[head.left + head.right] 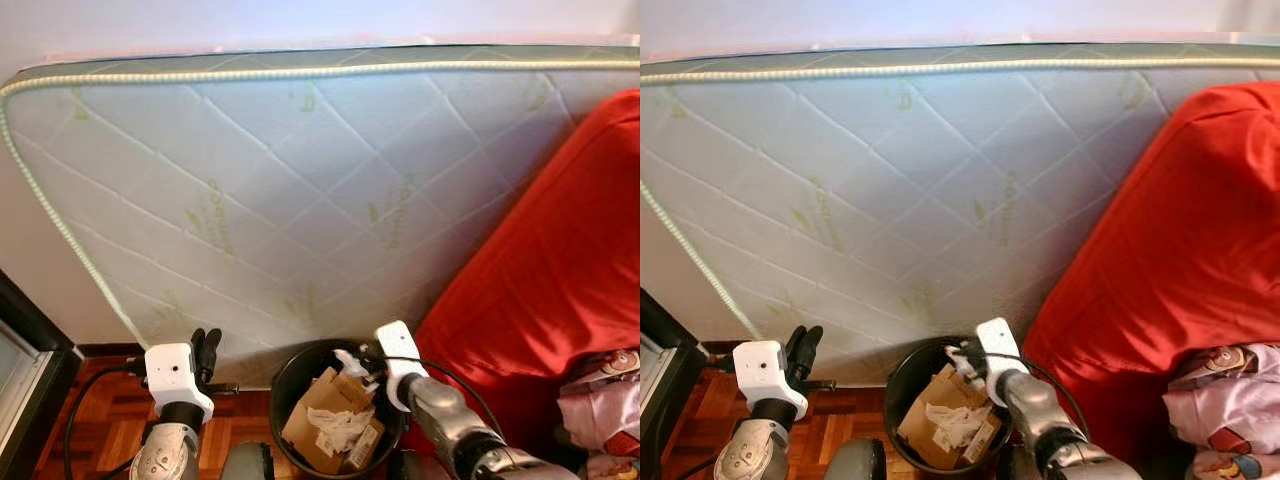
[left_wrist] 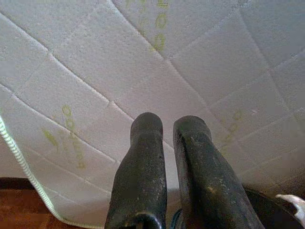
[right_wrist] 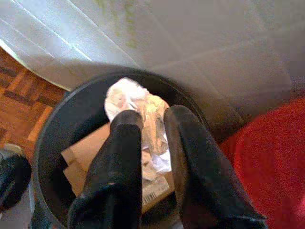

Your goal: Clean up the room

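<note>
Crumpled paper wad [image 3: 138,107], white with tan patches, pinched between the two black fingers [image 3: 114,162] of the right gripper [image 3: 148,119]. Fingers closed down onto it, narrow gap only. Wad held above the mouth of a black round waste bin [image 1: 290,375], just inside the rim line on the side nearest the red cushion.

Bin contents: brown cardboard pieces [image 1: 320,415], one with a barcode label, and loose crumpled white paper [image 1: 340,430]. Bin stands on a wood parquet floor [image 1: 105,410], against the foot of a mattress.

Mattress [image 1: 300,200]: pale quilted cover, diamond stitching, green leaf print, corded green edge. Stood on its side, leaning back against the wall.

Robot's right of the bin: large red cushion [image 1: 560,270], its lower edge close to the bin. Pink printed fabric [image 1: 600,400] lies beside the cushion at the far right.

Left gripper [image 2: 167,138]: raised beside the bin on the robot's left, well apart from it, pointed at the mattress. Fingers nearly together, a thin slit between them, nothing held.

Dark furniture edge [image 1: 30,370] at far left.
</note>
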You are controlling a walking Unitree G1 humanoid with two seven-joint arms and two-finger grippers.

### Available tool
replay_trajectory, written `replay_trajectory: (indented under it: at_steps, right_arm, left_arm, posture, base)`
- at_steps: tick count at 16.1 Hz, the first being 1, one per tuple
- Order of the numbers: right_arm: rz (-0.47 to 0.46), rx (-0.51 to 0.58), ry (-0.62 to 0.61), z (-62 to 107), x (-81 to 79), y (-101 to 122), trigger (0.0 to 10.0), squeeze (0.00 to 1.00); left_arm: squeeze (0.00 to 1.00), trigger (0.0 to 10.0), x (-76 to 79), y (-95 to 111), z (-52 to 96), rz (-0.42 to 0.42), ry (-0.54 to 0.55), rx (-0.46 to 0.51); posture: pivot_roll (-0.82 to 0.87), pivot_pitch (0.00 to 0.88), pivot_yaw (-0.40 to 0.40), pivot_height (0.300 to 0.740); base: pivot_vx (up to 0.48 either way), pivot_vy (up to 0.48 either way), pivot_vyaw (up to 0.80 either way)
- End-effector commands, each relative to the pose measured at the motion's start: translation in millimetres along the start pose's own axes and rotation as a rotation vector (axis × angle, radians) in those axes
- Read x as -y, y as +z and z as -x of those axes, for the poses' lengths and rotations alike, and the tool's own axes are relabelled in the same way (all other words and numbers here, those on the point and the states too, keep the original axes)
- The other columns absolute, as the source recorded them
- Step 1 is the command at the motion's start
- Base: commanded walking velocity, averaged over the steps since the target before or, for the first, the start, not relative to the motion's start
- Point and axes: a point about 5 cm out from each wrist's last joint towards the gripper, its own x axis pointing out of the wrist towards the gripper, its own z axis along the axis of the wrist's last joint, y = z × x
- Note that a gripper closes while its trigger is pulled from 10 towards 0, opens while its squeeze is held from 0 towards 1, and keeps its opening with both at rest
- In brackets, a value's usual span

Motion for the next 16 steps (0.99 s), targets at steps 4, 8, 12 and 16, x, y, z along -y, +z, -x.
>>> replay_trajectory:
  at_steps: [4,8,12,16]
  right_arm:
    - [-0.01,0.002,0.022,-0.6,-3.8,-1,10.0,1.0]
    - [-0.015,-0.001,0.084,-1.9,-12.3,-1,10.0,1.0]
    - [-0.008,-0.004,0.129,-2.3,-17.6,-2,10.0,1.0]
    - [0.063,0.017,0.153,-2.9,-21.8,1,10.0,1.0]
  left_arm:
    - [0.0,10.0,-0.1,1,-0.1,0.001,-0.006,-0.012]
    - [0.0,10.0,0.0,1,-0.4,-0.002,-0.006,-0.014]
    - [0.0,10.0,0.5,1,0.1,-0.003,-0.005,-0.016]
    - [0.0,10.0,0.4,0,0.5,-0.002,-0.003,-0.018]
  posture:
    - [0.21,0.045,-0.009,0.614]
    - [0.21,0.044,-0.009,0.614]
    - [0.21,0.046,-0.012,0.614]
    - [0.21,0.046,-0.013,0.614]
  base:
    - [0.0,0.0,0.0]
    - [0.0,0.0,0.0]
    - [0.0,0.0,0.0]
    - [0.0,0.0,0.0]
